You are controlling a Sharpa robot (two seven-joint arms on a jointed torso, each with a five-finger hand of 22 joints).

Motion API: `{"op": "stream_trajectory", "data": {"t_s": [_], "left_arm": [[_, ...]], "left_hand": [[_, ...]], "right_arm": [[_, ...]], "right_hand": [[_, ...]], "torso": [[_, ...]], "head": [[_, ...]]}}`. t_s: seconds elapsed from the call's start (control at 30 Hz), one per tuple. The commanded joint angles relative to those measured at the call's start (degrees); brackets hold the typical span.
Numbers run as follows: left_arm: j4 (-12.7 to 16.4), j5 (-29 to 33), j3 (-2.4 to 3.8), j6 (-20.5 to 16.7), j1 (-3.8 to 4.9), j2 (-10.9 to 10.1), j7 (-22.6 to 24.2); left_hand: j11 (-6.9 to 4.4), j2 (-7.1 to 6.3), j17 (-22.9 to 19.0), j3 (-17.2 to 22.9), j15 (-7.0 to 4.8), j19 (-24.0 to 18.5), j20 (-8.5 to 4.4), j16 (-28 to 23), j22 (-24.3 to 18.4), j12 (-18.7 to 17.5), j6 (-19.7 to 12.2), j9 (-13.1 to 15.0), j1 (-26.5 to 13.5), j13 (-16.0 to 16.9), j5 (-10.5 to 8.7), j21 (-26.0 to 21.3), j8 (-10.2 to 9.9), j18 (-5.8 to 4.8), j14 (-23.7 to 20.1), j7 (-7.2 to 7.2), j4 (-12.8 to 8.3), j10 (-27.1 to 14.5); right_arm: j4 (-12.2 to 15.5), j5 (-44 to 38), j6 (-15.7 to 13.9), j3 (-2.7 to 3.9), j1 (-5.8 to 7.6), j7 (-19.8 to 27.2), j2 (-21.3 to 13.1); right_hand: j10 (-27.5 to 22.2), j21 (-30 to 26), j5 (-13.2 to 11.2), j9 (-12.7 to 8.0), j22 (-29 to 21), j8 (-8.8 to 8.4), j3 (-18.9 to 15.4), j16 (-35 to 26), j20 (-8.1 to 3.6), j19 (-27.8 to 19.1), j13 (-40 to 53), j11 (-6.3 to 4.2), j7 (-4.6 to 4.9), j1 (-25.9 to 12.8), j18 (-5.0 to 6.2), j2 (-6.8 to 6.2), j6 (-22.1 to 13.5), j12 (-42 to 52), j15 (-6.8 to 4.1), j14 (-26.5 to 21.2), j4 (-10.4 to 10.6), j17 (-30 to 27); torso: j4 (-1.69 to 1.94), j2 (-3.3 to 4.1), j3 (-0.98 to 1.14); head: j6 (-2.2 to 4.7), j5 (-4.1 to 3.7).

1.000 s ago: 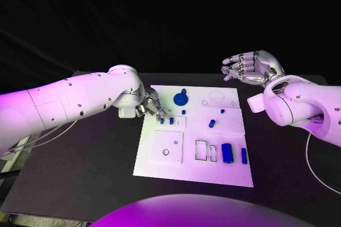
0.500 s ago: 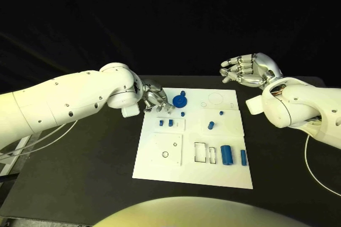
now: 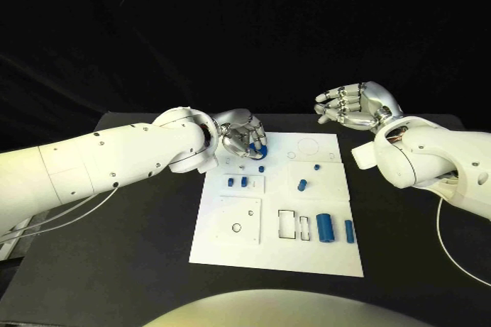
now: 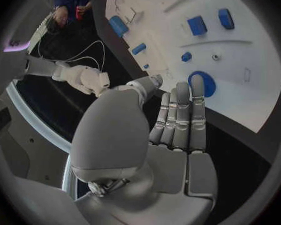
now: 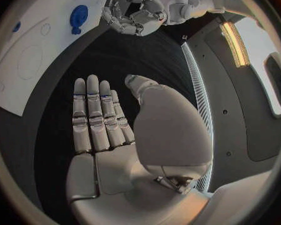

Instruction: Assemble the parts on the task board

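Observation:
The white task board (image 3: 240, 235) lies in the middle of the table. A round blue disc (image 3: 259, 152) sits near its far left corner. My left hand (image 3: 240, 137) hovers over that disc, holding nothing; in the left wrist view its fingers (image 4: 181, 110) stretch out flat toward the disc (image 4: 205, 85), and I cannot tell if they touch it. Two small blue pegs (image 3: 238, 179) stand just nearer. My right hand (image 3: 353, 104) is raised beyond the board's far right corner, fingers apart, holding nothing; its flat palm (image 5: 100, 125) is bare.
More blue parts lie on the board: a short peg (image 3: 303, 184), a tiny one (image 3: 317, 166), a thick cylinder (image 3: 326, 227) and a slim bar (image 3: 349, 230) at the near right. Black table (image 3: 133, 256) surrounds the board.
My left hand has moved from the board's left edge up and to the right, over the blue disc. The right hand has hardly moved.

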Motion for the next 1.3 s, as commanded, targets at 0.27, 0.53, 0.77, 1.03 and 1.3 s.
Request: {"op": "stream_trajectory", "data": {"t_s": [0.27,0.53,0.77,1.03,1.3], "left_arm": [[-3.8,-20.1,-1.21,-3.4,-0.95,2.8,11.2],[-6.1,-25.1,-1.41,1.8,-1.19,4.4,10.4],[-7.2,-26.4,-1.53,3.3,-1.28,5.4,10.0],[-8.3,-26.8,-1.83,3.3,-1.40,6.2,10.4],[-9.2,-27.1,-2.10,3.8,-1.68,7.0,10.7]], "left_hand": [[-0.44,-0.52,-1.7,-1.2,-0.62,0.1,-0.35,4.7,2.3,-4.4,4.2,-4.1,-0.5,-5.5,-0.35,3.2,-3.6,0.72,1.6,-0.82,-2.4,2.9],[-0.64,-0.83,-1.6,-3.2,-0.63,1.5,-0.17,10.6,3.0,-5.1,6.5,-5.7,-2.4,-7.2,-0.45,4.5,-4.8,0.75,2.9,-1.15,-2.2,4.2],[-0.87,-0.54,-1.5,-3.5,-0.83,2.2,-0.29,13.3,3.4,-4.8,7.9,-6.1,-2.7,-7.6,-0.36,5.3,-5.0,0.75,3.4,-1.08,-2.0,5.5],[-1.29,-0.18,2.0,-2.7,-1.15,2.9,-0.62,16.8,4.2,-4.3,9.0,-6.6,-2.2,-7.7,-0.21,6.5,-5.3,0.79,5.9,-1.40,-2.3,6.8],[-1.73,0.31,4.7,-1.1,-1.53,3.0,-0.96,19.5,5.1,-3.8,11.1,-6.9,-1.6,-7.7,-0.19,7.8,-5.1,0.78,7.8,-1.93,-2.9,8.1]], "right_arm": [[0.1,-0.8,1.3,0.00,-0.11,0.8,0.1],[0.2,-0.9,1.3,0.01,-0.12,0.8,0.1],[0.2,-0.9,1.3,0.01,-0.12,0.7,0.1],[0.3,-0.8,1.4,0.01,-0.12,0.6,0.2],[0.4,-0.8,1.5,0.01,-0.12,0.5,0.2]], "right_hand": [[0.0,-0.4,-0.1,-0.1,-0.2,0.07,0.3,-0.5,0.18,-0.3,-0.2,-0.12,0.08,0.2,0.27,0.11,0.3,-0.4,0.10,-0.3,-0.1,-0.1],[0.0,-0.5,-0.1,-0.2,-0.2,0.02,0.3,-0.6,0.20,-0.3,-0.2,-0.07,0.14,0.0,0.26,0.07,0.2,-0.6,0.14,-0.3,-0.1,-0.2],[0.0,-0.5,-0.1,-0.2,-0.3,-0.01,0.3,-0.6,0.21,-0.3,-0.2,-0.05,0.16,0.0,0.25,0.04,0.2,-0.6,0.16,-0.3,0.0,-0.2],[0.0,-0.5,-0.1,-0.3,-0.3,-0.04,0.3,-0.6,0.22,-0.3,-0.3,-0.03,0.18,-0.1,0.25,0.02,0.1,-0.6,0.17,-0.3,0.0,-0.2],[0.0,-0.5,-0.1,-0.3,-0.3,-0.06,0.3,-0.7,0.23,-0.3,-0.3,-0.02,0.19,-0.1,0.25,0.00,0.1,-0.7,0.18,-0.4,0.0,-0.2]], "torso": [[-0.06,0.17,0.07],[-0.07,0.05,0.10],[-0.08,0.09,0.05],[-0.04,0.06,0.06],[-0.07,0.06,0.07]], "head": [[0.43,-0.32],[0.28,-0.36],[0.35,-0.45],[0.26,-0.48],[0.21,-0.43]]}}
